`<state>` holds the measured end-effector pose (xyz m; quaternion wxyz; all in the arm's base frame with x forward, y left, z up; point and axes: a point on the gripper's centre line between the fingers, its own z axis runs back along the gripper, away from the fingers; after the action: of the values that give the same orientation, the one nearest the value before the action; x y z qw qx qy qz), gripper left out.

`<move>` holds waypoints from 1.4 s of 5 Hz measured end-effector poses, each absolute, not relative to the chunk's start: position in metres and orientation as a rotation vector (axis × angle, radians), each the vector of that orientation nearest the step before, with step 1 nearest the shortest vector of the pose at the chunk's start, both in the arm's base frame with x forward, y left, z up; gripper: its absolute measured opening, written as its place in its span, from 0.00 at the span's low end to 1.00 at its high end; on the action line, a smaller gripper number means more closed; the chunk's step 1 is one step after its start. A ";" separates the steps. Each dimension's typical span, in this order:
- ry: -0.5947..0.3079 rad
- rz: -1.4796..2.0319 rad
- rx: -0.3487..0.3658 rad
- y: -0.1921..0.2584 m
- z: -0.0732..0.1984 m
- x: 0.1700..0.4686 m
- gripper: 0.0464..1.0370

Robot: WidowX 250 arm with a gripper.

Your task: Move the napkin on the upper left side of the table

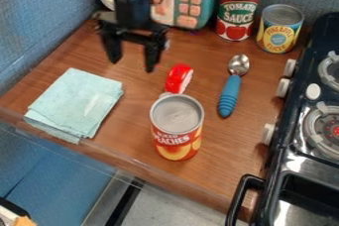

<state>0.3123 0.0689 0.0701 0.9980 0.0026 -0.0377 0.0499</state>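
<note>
The black gripper hangs over the upper left part of the wooden table, open, with its two fingers pointing down and a gap between them. Nothing is held in it. A folded light blue-green napkin lies flat at the left of the table, below and to the left of the gripper and apart from it. Its lower corner reaches the table's front edge.
A peach can stands at front centre, with a red object behind it. To the right lies a blue-handled spoon. Tomato sauce and pineapple cans stand at the back; a stove borders the right.
</note>
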 end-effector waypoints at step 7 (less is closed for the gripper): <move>-0.051 -0.087 0.064 0.141 0.008 0.271 0.96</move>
<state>0.2710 0.1414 0.0085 0.9982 0.0319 -0.0255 -0.0433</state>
